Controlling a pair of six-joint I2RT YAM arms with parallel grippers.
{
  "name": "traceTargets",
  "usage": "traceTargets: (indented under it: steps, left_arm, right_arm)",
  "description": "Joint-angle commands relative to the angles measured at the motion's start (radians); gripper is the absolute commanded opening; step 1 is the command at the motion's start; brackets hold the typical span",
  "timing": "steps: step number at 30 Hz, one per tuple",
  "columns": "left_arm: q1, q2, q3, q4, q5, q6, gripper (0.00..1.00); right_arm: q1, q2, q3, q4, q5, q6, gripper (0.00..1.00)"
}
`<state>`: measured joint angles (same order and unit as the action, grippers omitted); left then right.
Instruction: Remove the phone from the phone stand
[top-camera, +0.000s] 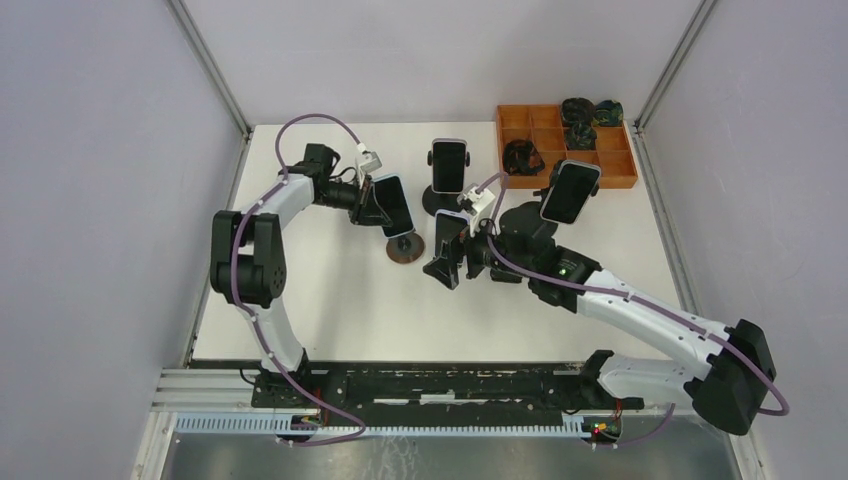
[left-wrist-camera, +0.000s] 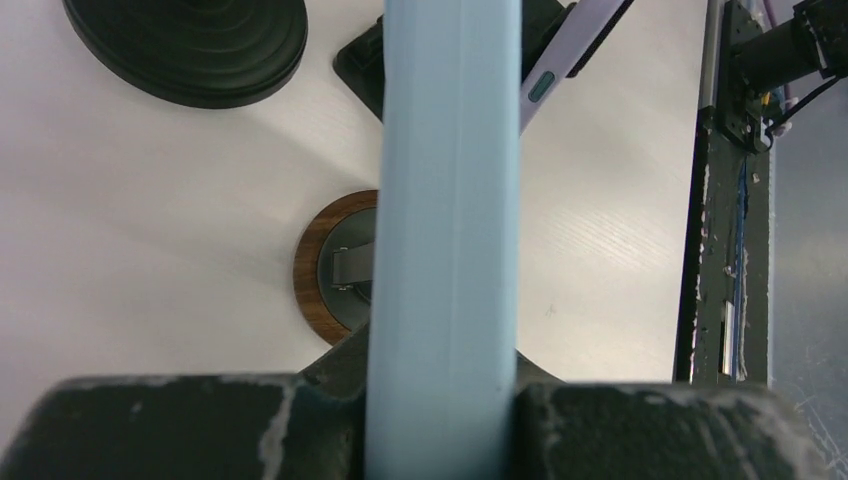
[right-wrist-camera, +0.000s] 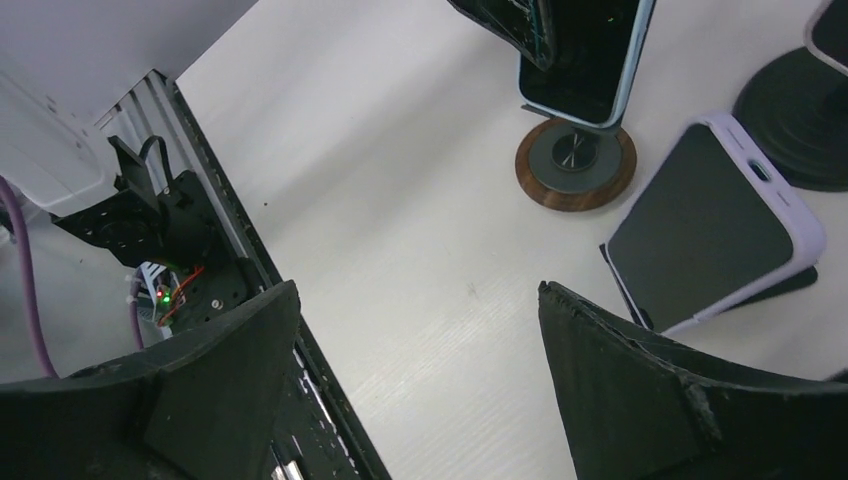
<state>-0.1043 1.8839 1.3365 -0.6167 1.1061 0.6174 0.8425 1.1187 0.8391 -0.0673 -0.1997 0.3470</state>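
Note:
A phone in a light-blue case (top-camera: 397, 205) stands upright right above a round stand with a wooden rim (top-camera: 405, 249). My left gripper (top-camera: 380, 204) is shut on the phone's edges. In the left wrist view the blue case (left-wrist-camera: 450, 190) runs between the jaws, with the stand's base (left-wrist-camera: 320, 270) below it. I cannot tell whether the phone still touches the stand. My right gripper (top-camera: 446, 262) is open and empty just right of the stand. Its view shows the blue phone (right-wrist-camera: 585, 55) over the stand (right-wrist-camera: 575, 165).
A lilac-cased phone (right-wrist-camera: 712, 228) leans on a low black stand beside my right gripper (right-wrist-camera: 417, 292). Another phone (top-camera: 449, 165) sits on a black round stand (top-camera: 438, 203) behind. A third phone (top-camera: 570, 192) stands farther right. An orange tray (top-camera: 620, 183) with dark items is at the back right.

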Motion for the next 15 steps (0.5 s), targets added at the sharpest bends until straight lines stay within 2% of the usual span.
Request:
traceTargets:
  steps: [1, 8, 10, 15]
  left_arm:
    - [-0.002, -0.105, 0.030, -0.187, 0.009, 0.150, 0.02]
    - [-0.002, -0.241, 0.090, -0.714, -0.003, 0.538, 0.02]
    - [-0.002, -0.269, 0.117, -0.840, 0.005, 0.604, 0.02]
    - [-0.005, -0.422, 0.071, -0.848, 0.010, 0.561, 0.02]
  right_arm:
    - [-0.005, 0.065, 0.101, 0.054, -0.089, -0.035, 0.94]
    - [-0.031, 0.192, 0.201, 0.103, -0.212, -0.063, 0.90]
    - [-0.042, 0.236, 0.222, 0.126, -0.261, -0.058, 0.87]
    - [-0.050, 0.295, 0.227, 0.241, -0.361, 0.000, 0.82]
